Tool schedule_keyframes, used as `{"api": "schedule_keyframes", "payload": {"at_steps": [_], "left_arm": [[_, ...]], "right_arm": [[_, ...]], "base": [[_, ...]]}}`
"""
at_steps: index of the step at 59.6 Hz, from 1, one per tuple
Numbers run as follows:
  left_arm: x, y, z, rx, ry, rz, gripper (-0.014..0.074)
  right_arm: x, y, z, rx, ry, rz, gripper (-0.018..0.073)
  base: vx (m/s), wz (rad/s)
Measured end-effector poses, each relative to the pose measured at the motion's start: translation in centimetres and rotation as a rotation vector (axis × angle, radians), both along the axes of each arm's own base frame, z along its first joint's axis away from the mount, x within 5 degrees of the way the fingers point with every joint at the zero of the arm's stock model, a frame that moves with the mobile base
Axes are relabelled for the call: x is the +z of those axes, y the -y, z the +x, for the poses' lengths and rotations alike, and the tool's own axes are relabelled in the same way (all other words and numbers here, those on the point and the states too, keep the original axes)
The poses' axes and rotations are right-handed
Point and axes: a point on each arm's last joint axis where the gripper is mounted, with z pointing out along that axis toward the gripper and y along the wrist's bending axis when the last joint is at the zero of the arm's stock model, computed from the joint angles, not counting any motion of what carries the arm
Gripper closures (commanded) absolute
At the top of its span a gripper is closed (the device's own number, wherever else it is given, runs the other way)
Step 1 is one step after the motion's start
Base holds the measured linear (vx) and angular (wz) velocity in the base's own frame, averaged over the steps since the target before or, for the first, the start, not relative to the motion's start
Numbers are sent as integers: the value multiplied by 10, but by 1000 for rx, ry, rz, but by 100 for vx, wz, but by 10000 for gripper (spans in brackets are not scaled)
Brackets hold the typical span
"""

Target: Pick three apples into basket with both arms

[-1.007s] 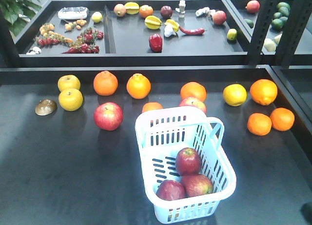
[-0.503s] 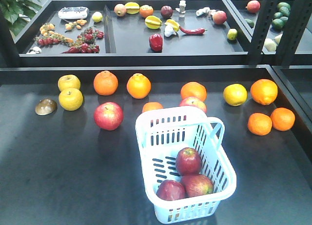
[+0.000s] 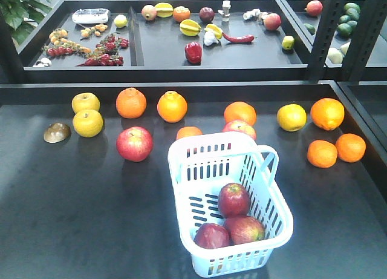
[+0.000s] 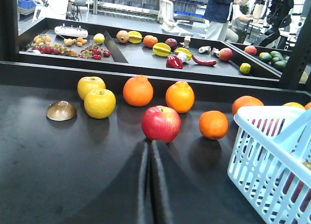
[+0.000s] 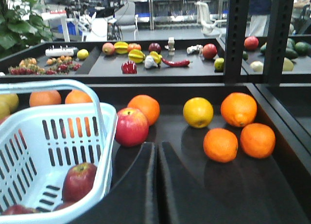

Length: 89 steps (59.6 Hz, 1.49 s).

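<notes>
While three dark red apples with yellowish streaks [image 3: 233,217] lie together on the slotted floor of the pale blue-white plastic basket [image 3: 275,221], neither arm appears in the front view. Two apples sit side by side at the near end of the basket, touching, and the third rests just behind them. The basket stands on the near right part of the dark tabletop [image 3: 72,212], its hoop handle folded toward the right rim.

From the left wrist view, the black left gripper [image 4: 149,156] has its two fingers pressed together with only a thin seam between them, holding nothing, and it points toward a brighter red apple [image 4: 161,123] lying on the table left of the basket. From the right wrist view, the black right gripper [image 5: 156,158] is likewise closed and empty, pointing toward another red apple [image 5: 131,126] just beyond the basket's far right corner.

Round oranges [image 3: 131,103] and yellow round fruits [image 3: 87,123] lie in a loose row along the far side of the table, and two more oranges sit far right. A brown shell-like disc [image 3: 57,132] lies at the far left.
</notes>
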Motion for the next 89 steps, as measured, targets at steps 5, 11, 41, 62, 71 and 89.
{"api": "schedule_keyframes", "payload": {"at_steps": [5, 11, 41, 62, 71, 89], "left_arm": [[0, 0, 0, 0, 0, 0, 602], [0, 0, 0, 0, 0, 0, 602], [0, 0, 0, 0, 0, 0, 602], [0, 0, 0, 0, 0, 0, 602], [0, 0, 0, 0, 0, 0, 602], [0, 0, 0, 0, 0, 0, 602]], "right_arm": [[2, 0, 0, 0, 22, 2, 567], [3, 0, 0, 0, 28, 3, 567], [3, 0, 0, 0, 28, 3, 567], [3, 0, 0, 0, 28, 3, 567], [3, 0, 0, 0, 28, 3, 567], [3, 0, 0, 0, 28, 3, 567]], "base": [[0, 0], [0, 0], [0, 0], [0, 0], [0, 0], [0, 0]]}}
